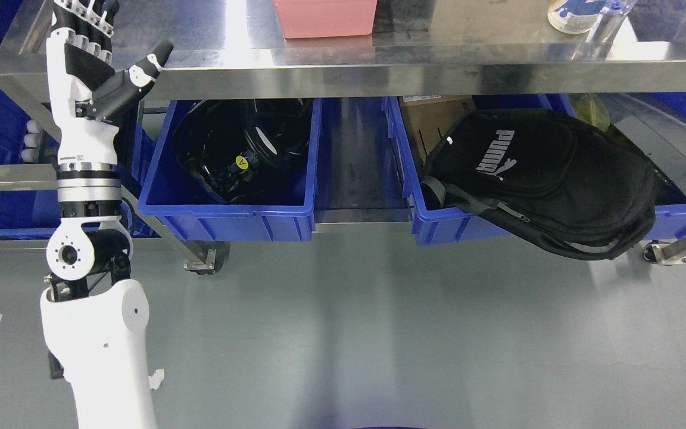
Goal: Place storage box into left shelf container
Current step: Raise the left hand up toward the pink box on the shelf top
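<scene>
Stainless steel makes up the surface (414,65) across the top of the head view. A pink storage box (325,16) sits at its far edge, left of centre, cut off by the frame. The left robot hand (90,36) rises at the surface's left corner, fingers spread and holding nothing. On the shelf below, the left blue container (224,208) holds black gear with a yellow label. The right blue container (456,229) carries a black backpack (545,179) printed "PUMA"
</scene>
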